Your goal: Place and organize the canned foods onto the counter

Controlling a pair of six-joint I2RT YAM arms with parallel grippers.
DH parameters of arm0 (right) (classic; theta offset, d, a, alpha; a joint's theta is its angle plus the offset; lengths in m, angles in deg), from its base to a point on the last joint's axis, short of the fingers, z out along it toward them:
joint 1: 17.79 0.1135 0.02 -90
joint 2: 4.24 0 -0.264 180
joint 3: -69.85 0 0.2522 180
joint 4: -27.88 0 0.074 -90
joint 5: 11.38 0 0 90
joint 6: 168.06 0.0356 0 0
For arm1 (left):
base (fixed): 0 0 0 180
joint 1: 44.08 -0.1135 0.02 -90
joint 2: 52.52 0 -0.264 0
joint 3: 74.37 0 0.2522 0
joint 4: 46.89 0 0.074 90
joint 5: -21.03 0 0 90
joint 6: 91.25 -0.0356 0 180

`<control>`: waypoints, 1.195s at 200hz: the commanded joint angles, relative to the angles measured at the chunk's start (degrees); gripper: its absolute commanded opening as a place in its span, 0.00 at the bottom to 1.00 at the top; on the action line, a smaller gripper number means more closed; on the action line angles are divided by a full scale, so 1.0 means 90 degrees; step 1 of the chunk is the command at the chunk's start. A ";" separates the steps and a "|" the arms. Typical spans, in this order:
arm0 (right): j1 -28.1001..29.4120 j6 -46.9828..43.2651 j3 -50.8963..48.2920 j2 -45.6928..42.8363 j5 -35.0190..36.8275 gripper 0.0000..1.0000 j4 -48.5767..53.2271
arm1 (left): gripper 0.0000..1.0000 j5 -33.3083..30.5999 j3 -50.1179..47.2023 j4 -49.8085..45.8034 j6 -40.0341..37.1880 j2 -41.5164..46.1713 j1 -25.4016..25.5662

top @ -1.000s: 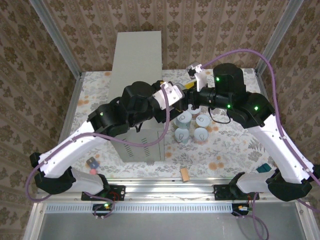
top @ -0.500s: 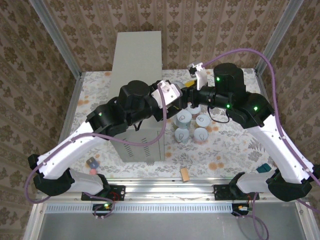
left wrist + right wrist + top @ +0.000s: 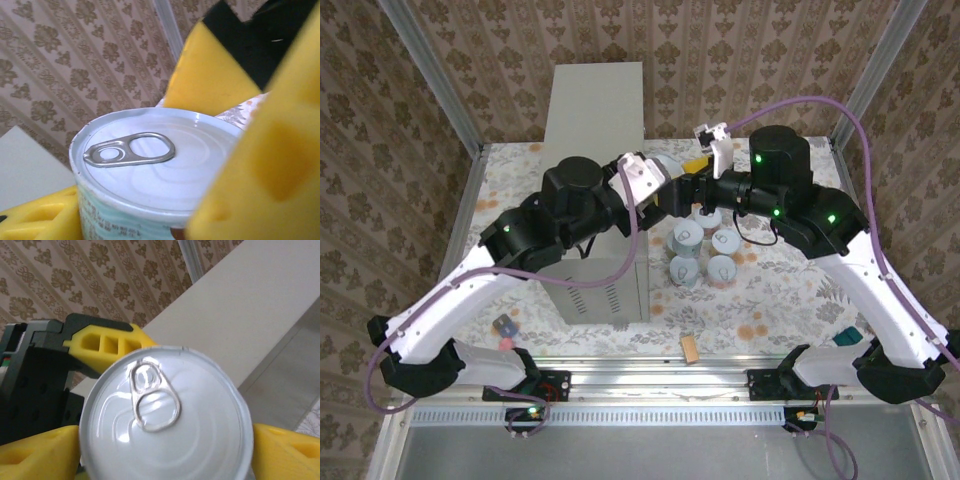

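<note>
**Figure. Transfer of one can between the two arms, seen from above and from both wrists.** The left tool (image 3: 150, 200) had closed over the preceding second. Its yellow fingers (image 3: 35, 222) now clamped the pale-blue-labelled can (image 3: 150, 160) on both sides, pull-tab lid uppermost. The right tool (image 3: 162, 452) flanked the same can, one finger to each side of the lid. Its jaws had been spreading in that second, but whether its pads were in contact with the can could not be told from the wrist view.

In the overhead view the left arm had drawn back towards its own side since a second earlier. The two tools met just off the right edge of the counter (image 3: 595, 110). The can was therefore held in the air beside the counter, above the floral tabletop (image 3: 790, 300), and had not yet been set down on the grey top. The other cans (image 3: 683, 270) stood upright in a cluster on the tabletop, below the right arm.

Interpretation: the hand-over appeared nearly complete, with the grip passing to the left arm, the one nearer the counter. The step in hand was probably for the right tool to clear the can. The left arm could then carry it over the flat top. The clustered cans suggested that most of the task remained.
</note>
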 commanded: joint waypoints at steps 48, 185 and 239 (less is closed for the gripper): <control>0.0085 0.0053 0.0001 -0.0239 -0.0045 0.96 -0.0278 | 0.55 -0.0248 -0.0062 0.0484 0.0149 0.0451 -0.0300; 0.0085 -0.0912 -0.1463 -0.1490 0.0577 1.00 -0.0316 | 0.56 0.2585 -0.0519 0.1112 0.1623 0.0754 -0.3416; 0.0084 -0.1109 -0.2255 -0.2224 0.0884 1.00 -0.0408 | 0.56 0.3145 -0.1481 0.1949 0.2162 0.1002 -0.4086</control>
